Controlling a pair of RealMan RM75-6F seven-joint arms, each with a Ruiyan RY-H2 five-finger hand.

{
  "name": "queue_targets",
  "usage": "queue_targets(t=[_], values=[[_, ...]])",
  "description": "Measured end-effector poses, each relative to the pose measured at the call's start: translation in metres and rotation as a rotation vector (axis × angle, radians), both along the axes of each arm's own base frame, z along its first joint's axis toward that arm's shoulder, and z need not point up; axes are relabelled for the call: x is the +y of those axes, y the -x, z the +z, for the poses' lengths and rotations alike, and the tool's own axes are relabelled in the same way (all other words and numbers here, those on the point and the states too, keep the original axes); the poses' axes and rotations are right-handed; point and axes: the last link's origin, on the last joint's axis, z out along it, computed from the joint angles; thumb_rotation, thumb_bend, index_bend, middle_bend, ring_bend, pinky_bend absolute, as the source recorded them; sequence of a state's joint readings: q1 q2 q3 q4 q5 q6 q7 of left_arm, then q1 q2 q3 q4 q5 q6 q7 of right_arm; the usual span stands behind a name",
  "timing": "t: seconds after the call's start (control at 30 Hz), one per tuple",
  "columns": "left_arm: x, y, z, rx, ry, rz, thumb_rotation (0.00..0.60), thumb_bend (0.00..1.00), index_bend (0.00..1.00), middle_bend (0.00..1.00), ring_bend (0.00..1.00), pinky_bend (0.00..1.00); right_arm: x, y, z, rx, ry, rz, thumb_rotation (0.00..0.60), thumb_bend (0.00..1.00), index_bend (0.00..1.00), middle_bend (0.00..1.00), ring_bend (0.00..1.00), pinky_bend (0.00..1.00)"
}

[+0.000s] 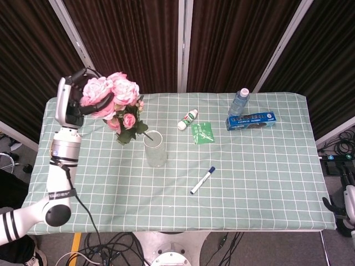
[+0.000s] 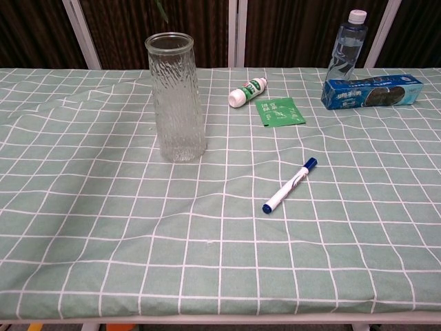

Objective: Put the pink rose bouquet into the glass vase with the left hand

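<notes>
My left hand (image 1: 83, 98) holds the pink rose bouquet (image 1: 113, 100) up in the air, left of and above the glass vase (image 1: 155, 148). The blooms sit high and the green stem ends point down to the right, close over the vase's rim. The vase stands upright and empty near the middle of the checked tablecloth (image 1: 260, 166); in the chest view the vase (image 2: 176, 96) is at upper left, with only a sliver of leaf at the top edge. My right hand shows at the right edge of the head view.
A blue-capped marker (image 1: 202, 180) lies right of the vase. Behind it are a small white bottle (image 1: 188, 119), a green packet (image 1: 203, 133), a blue box (image 1: 250, 120) and a water bottle (image 1: 238, 102). Dark curtains close off the back.
</notes>
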State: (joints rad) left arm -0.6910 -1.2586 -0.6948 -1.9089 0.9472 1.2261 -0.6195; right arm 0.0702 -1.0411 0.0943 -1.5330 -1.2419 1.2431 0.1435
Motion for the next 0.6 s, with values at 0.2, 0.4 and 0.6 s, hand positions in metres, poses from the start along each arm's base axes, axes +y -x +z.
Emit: queue_targets(t=[0.2,0.4,0.6], values=[[0.01,0.0,-0.027,0.045,0.02,0.019,0.6,0.2,0.58,0.57,0.54,0.68,0.001,0.002,0.0,-0.004,0.005,-0.002,0.6,0.2,0.0,0.0,0.0,0.0],[0.018,0.003,-0.046,0.117,-0.013,0.033,0.6,0.21,0.58,0.57,0.54,0.67,-0.003,-0.003,-0.004,-0.013,-0.004,0.02,0.6,0.2,0.0,0.0,0.0,0.0],[0.015,0.006,-0.066,0.205,-0.024,0.013,0.6,0.21,0.55,0.55,0.52,0.65,-0.003,0.0,-0.006,-0.012,-0.012,0.008,0.6,0.2,0.0,0.0,0.0,0.0]])
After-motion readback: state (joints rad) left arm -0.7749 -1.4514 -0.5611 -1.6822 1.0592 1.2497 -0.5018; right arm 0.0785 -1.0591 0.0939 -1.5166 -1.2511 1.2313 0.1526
